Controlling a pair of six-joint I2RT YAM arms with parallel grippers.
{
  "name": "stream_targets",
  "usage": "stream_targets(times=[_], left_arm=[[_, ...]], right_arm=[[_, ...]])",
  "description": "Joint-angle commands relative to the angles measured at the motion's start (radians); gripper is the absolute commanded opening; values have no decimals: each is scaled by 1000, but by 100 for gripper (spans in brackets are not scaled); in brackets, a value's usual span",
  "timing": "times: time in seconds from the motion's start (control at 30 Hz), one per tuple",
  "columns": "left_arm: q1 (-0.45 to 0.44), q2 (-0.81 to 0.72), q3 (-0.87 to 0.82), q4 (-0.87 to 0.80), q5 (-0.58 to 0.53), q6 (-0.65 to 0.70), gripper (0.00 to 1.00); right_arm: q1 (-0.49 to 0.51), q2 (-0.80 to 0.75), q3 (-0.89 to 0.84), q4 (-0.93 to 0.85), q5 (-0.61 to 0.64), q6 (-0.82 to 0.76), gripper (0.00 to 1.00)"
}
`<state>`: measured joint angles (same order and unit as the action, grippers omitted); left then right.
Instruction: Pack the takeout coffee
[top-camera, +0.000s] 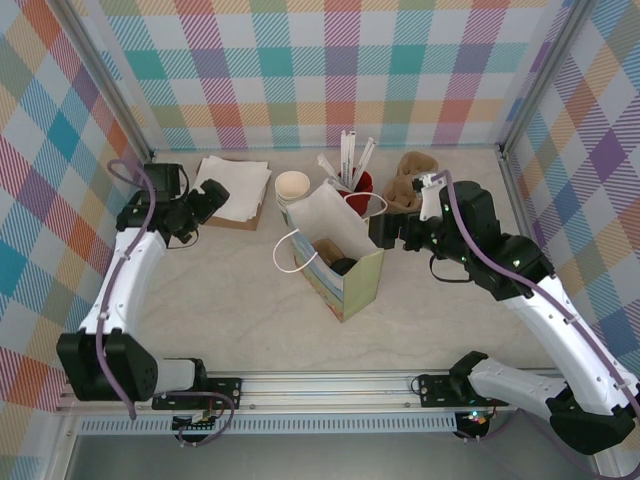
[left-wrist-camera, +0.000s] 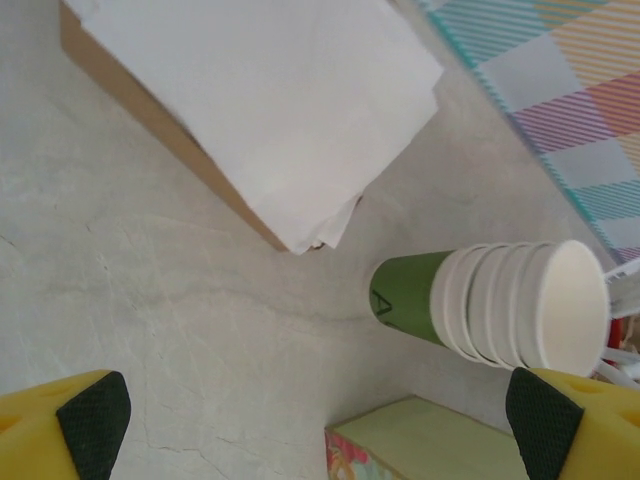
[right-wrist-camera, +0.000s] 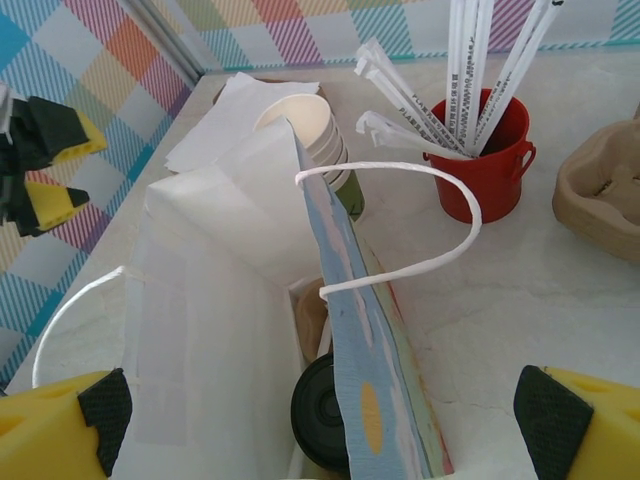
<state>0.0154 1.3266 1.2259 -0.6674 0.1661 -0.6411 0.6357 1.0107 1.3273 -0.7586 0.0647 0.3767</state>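
Left end effector (top-camera: 207, 203): jaws spread wide, nothing held; seen over far-left part of worktop (top-camera: 220, 320), just beside napkins (top-camera: 235, 183).
Left pads (left-wrist-camera: 95, 420): black on yellow fingers, clear of all objects; worktop and a corner of the paper bag betw. them.
Cup stack (left-wrist-camera: 490, 305): seen ahead in left wrist view, apart from both pads; bottom cup olive-green, cream cups nested in it; stood near napkins' corner.
Right end effector (top-camera: 385, 232): jaws spread wide, nothing held; positioned at right side of paper bag (top-camera: 340, 262), its open mouth framed betw. the fingers in right wrist view.
Takeout coffee (right-wrist-camera: 320, 405): inside the bag, at worktop centre; black lid seen, cup body hidden by bag wall.
Bag: upright, mouth open, white cord handles.
Red cup (right-wrist-camera: 490, 160): w/ white stirrers (right-wrist-camera: 470, 60), behind bag toward far edge, just right of cup stack.
Pulp carriers (top-camera: 412, 172): far-right area, near red cup.
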Motion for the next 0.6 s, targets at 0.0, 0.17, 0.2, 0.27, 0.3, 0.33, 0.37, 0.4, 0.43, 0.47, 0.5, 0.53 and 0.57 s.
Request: stream_targets(times=[0.0,0.17,0.2,0.27,0.3,0.33,0.37,0.4,0.43,0.47,0.5,0.53,0.57], left_arm=[[31,60,-41,79,107,-59,96],[56,150,-58,148,151,-96,93],[61,167,-60,161,158,-107,92],[67,198,-60,180,172,-122,91],[69,214,-62,194,178,-129,91],[69,231,-60,203,182,-137,91],[69,245,-60,212,184,-146,91],[70,262,-61,228,193,-155,90],[70,281,-60,240,201,-166,90],[70,301,-60,255,209,-180,90],[70,319,-62,272,218,-192,90],[70,338,-62,289,228,-206,89],[70,358,-63,309,239,-221,88]], right_arm=[[5,-4,-11,2,11,-9,100],[6,-1,-10,1,13,-7,100],[6,-3,-10,-1,14,-8,100],[5,-6,-8,-2,18,-9,100],[6,-8,-8,-5,22,-10,100],[6,-10,-8,-5,25,-10,100],[5,-12,-9,-7,27,-12,100],[5,-14,-9,-8,30,-12,100],[6,-15,-9,-12,32,-13,100],[5,-17,-11,-12,35,-13,100],[6,-18,-11,-14,36,-13,100],[5,-20,-13,-16,38,-13,100],[6,-21,-13,-17,40,-12,100]])
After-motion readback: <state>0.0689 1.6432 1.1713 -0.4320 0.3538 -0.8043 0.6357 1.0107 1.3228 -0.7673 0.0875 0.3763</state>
